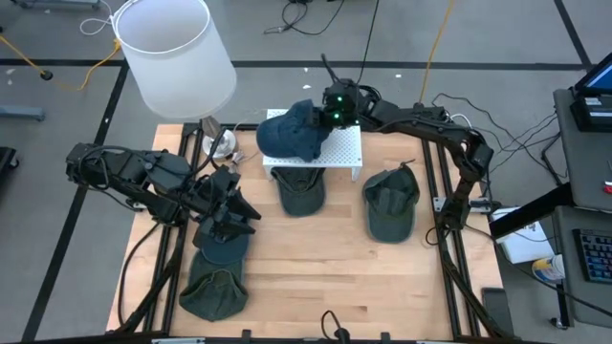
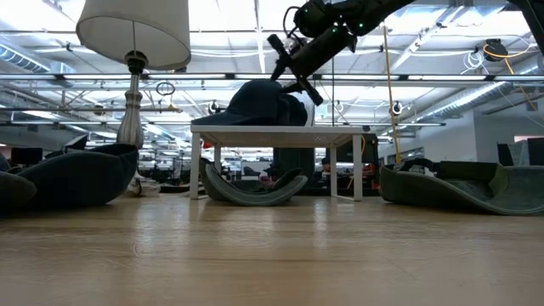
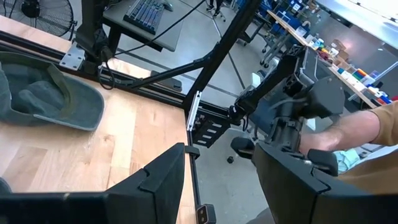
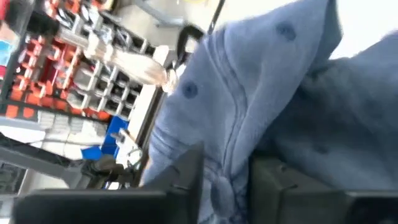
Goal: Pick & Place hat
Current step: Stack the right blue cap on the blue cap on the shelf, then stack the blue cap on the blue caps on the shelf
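1 blue hat (image 1: 292, 133) sits on the far white stand (image 1: 342, 153) with the right gripper (image 1: 333, 108) pinching its crown, so releasing off-centre could tip it off; the left gripper (image 1: 232, 212) waits, released.

Grey floor (image 1: 57, 134) with cables, white lamp (image 1: 174, 53), ceiling strip lights (image 2: 229, 17)

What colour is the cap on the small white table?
Navy blue cap; clearest in the high view, on the white table.
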You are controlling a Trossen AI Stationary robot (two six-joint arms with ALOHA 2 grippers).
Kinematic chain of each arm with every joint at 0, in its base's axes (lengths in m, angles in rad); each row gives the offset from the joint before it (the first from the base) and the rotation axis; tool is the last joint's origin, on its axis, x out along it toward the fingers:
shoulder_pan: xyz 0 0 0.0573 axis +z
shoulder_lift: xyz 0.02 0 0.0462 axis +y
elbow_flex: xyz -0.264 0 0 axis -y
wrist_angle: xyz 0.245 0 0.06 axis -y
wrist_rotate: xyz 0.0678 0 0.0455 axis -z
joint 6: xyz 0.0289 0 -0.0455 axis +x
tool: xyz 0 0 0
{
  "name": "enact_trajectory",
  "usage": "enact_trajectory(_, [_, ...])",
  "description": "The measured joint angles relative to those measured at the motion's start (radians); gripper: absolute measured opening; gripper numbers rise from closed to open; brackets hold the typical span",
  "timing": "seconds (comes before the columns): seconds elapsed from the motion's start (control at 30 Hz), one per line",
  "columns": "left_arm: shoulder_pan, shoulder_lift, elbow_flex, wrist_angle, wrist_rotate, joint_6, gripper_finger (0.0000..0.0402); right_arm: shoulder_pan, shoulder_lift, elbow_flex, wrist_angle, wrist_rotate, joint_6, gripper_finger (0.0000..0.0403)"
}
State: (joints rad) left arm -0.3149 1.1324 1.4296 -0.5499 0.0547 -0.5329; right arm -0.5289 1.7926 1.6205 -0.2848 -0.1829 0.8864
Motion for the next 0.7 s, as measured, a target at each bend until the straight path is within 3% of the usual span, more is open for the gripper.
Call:
enact_trajectory(0.17, [0.0,0.0,0.0,0.0,0.02,0.002,0.02,-0.001,-0.022,0.0,-0.02,0.004,-0.022,0.0168])
enact_trajectory(0.3, [0.0,0.0,0.0,0.0,0.024,0.004,0.02,-0.008,-0.039,0.0,-0.081,0.028,-0.021,0.0201])
enact_trajectory(0.7, [0.0,0.0,0.0,0.0,0.026,-0.002,0.02,-0.02,-0.141,-0.001,-0.19,0.069,-0.126,0.0201])
